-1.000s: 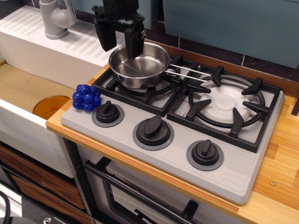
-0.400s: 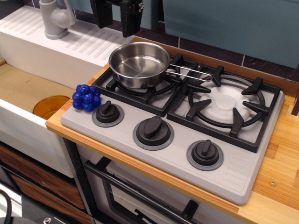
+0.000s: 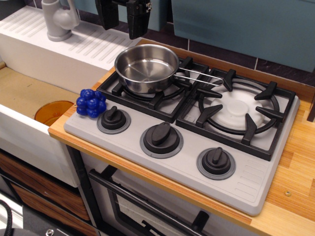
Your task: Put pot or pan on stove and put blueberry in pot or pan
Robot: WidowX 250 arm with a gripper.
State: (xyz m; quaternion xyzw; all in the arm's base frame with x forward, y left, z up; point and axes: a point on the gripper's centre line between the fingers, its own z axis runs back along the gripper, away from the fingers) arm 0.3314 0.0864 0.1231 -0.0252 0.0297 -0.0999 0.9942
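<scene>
The shiny steel pan [image 3: 146, 68] sits on the left burner grate of the grey stove [image 3: 187, 162], its thin wire handle [image 3: 197, 75] pointing right. The pan is empty. The blue blueberry cluster [image 3: 91, 103] lies at the stove's left front corner, next to the left knob [image 3: 113, 118]. My gripper [image 3: 123, 19] hangs above and behind the pan, at the top edge of the view. Its two black fingers [image 3: 138, 19] are apart and hold nothing.
A white sink drainboard with a grey faucet [image 3: 58, 19] stands at the back left. An orange disc [image 3: 53, 112] lies in the sink basin left of the blueberry. The right burner [image 3: 239, 109] has a bare grate. Wooden counter [image 3: 295, 167] runs along the right.
My gripper has risen from just over the pan's rim to the top of the view, leaving the pan on the burner. It has not moved in the last half second.
</scene>
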